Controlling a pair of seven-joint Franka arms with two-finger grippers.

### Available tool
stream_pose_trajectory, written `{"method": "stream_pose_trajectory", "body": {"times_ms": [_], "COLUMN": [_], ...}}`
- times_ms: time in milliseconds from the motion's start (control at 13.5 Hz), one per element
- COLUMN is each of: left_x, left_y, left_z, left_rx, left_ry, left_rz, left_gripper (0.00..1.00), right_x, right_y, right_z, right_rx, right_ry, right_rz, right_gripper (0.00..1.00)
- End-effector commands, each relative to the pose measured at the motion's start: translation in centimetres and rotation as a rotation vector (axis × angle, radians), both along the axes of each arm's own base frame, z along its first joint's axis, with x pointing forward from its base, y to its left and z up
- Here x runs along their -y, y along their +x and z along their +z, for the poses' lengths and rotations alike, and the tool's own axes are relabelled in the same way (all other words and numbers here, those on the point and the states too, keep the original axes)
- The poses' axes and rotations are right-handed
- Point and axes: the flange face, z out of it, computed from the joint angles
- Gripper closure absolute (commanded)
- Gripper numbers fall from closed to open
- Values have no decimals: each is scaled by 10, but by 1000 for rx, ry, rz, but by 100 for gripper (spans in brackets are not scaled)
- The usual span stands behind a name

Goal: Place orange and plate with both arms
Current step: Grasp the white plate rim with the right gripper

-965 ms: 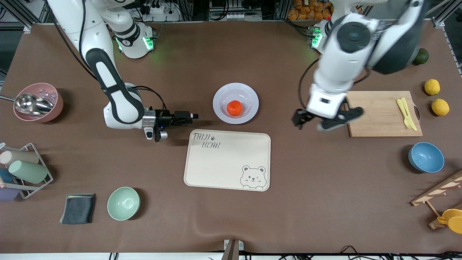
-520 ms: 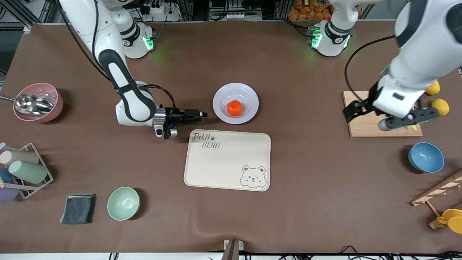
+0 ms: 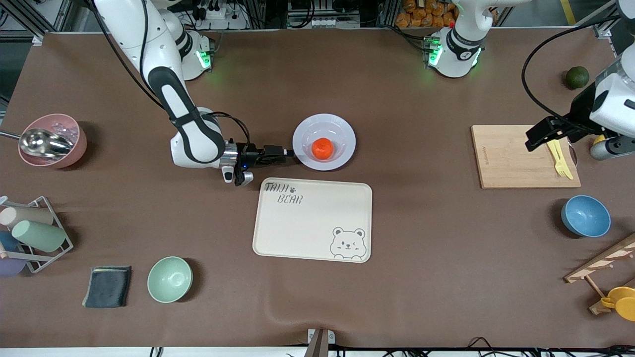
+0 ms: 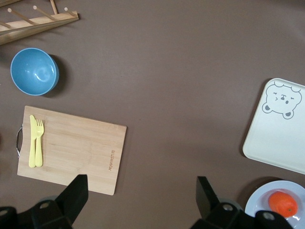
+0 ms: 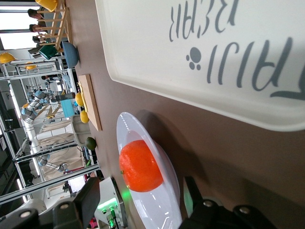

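The orange (image 3: 322, 148) lies in the sunken centre of the pale plate (image 3: 342, 130), mid-table, just farther from the front camera than the bear tray. My right gripper (image 3: 286, 152) reaches in low and level from the right arm's end, its tips at the plate's rim. In the right wrist view the gripper (image 5: 140, 205) is open, with the plate (image 5: 167, 191) edge and the orange (image 5: 140, 166) between its fingers (image 5: 88, 200). My left gripper (image 3: 575, 141) hangs open and empty over the cutting board's fork end. The left wrist view shows that gripper (image 4: 140, 195), the plate (image 4: 257, 206) and the orange (image 4: 282, 203).
A cream bear tray (image 3: 312, 218) lies beside the plate. A wooden cutting board (image 3: 511, 156) carries a yellow fork (image 3: 559, 157). Nearby are a blue bowl (image 3: 585, 215), a lemon (image 3: 600, 140) and a green fruit (image 3: 577, 77). A pink bowl (image 3: 52, 140), cup rack (image 3: 34, 233), cloth (image 3: 107, 286) and green bowl (image 3: 169, 279) sit toward the right arm's end.
My right gripper has slid toward the plate until its tips reach the rim, and its fingers have narrowed a little. The left arm has swung away toward its own end, over the cutting board.
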Motion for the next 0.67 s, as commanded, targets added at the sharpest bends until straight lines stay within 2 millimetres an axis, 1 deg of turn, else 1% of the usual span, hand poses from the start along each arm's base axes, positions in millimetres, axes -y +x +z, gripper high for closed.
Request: {"method": "stream_pose_trajectory", "body": {"times_ms": [0,148,223,297,594], "left_x": [-4,-11,-15,-18,-20], "left_y": [-11,-12,-11,-11,-12], "left_z": [6,9,6,6,5], "left_rx": [-22,-23,-28,-29,-34], "left_ry": [-14,-9,-16,-16,-16], "left_rz": [-16,-15,-15,-10,-13], "left_gripper": [0,0,0,0,0], "right_x": [1,-2,-3,-4,-8], "right_y": [-7,-12,-12,-13,-17], "right_z": [-7,-10,-10,-11,-16], "right_rx": [10,-2,-3,-4,-6], "right_ry": [3,8,8,6,-4], "right_rz": [-11,-24,-24,-21,-26], "right_gripper": [27,28,30,31,33]}}
